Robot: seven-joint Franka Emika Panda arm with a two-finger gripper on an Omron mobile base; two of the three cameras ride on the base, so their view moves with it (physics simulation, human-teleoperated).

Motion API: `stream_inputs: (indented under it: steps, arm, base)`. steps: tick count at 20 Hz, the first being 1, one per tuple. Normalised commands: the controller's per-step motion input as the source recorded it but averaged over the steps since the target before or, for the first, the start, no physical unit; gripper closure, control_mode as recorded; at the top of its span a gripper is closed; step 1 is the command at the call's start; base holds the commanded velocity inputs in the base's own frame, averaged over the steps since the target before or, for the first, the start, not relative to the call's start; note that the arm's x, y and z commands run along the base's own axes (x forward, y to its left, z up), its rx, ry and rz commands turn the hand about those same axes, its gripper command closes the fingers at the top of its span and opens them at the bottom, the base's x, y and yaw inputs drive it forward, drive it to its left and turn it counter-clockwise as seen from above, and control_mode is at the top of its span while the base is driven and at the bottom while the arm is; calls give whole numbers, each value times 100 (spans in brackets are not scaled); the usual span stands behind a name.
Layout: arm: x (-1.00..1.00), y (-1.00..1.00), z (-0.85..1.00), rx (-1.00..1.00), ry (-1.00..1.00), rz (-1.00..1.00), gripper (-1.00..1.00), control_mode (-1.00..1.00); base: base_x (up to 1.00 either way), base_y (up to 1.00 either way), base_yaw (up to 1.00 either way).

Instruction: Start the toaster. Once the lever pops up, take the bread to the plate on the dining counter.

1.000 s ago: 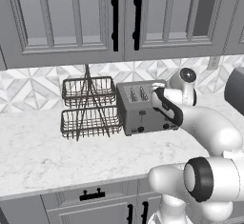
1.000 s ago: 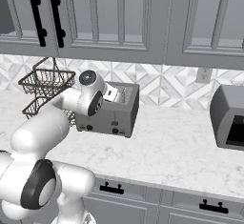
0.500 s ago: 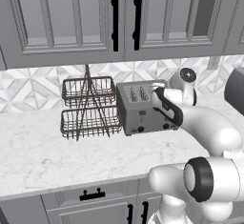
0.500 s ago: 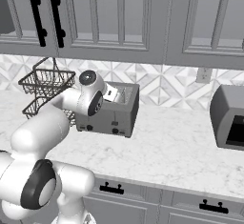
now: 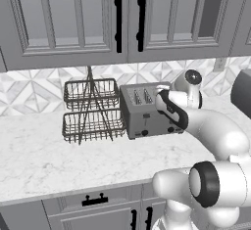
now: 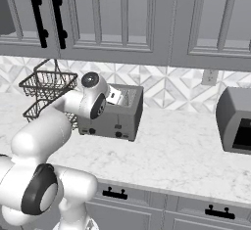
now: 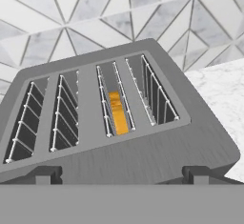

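Surface: white grey-veined marble counter (image 5: 34,160), geometric tiled backsplash (image 6: 171,87), grey panelled wall cabinets (image 5: 73,18) above.
Count: one two-tier dark wire basket rack (image 5: 90,109); one boxy grey brushed-metal four-slot toaster (image 5: 147,114); one golden-orange bread slice (image 7: 117,113); one grey appliance (image 6: 235,121) far right.
Bread: down in the third slot from the left, below and ahead of my gripper (image 7: 121,173).
Hand: my fingers spread wide, holding nothing, above the toaster's front edge.

Even, soft rendered light; sharp, no glare.

The bread (image 7: 117,113) sits in the toaster (image 5: 147,111), right of the wire rack (image 5: 91,110).
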Motion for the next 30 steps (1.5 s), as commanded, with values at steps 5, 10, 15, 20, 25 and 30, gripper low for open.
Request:
stream_inputs:
  steps: [5,10,15,20,25,30]
  arm:
    - [0,0,0,0,0,0,-100,-100]
    - [0,0,0,0,0,0,-100,-100]
    - [0,0,0,0,0,0,-100,-100]
    - [0,0,0,0,0,0,-100,-100]
    - [0,0,0,0,0,0,-100,-100]
    - [0,0,0,0,0,0,-100,-100]
  base:
    - [0,0,0]
    - [0,0,0]
    - [0,0,0]
    - [0,0,0]
    - [0,0,0]
    - [0,0,0]
